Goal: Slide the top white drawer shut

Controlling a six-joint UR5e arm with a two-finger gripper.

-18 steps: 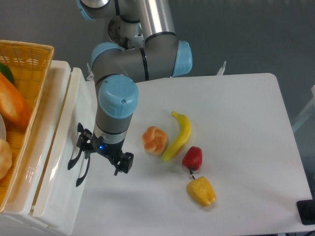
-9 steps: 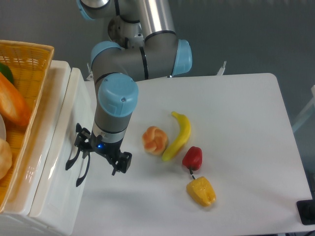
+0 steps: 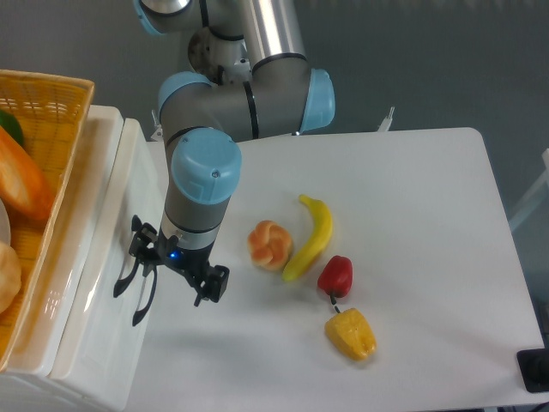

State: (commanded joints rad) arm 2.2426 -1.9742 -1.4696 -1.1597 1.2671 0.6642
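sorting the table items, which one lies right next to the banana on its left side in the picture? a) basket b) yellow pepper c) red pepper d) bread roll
d: the bread roll lies just left of the banana, while both peppers lie below it.

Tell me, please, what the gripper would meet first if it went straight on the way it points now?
Probably the table just beside the drawer's front; the gripper points downward, though depth is unclear from this view.

One banana (image 3: 314, 237), two peppers (image 3: 335, 275), one bun (image 3: 269, 245), one basket (image 3: 53, 112).
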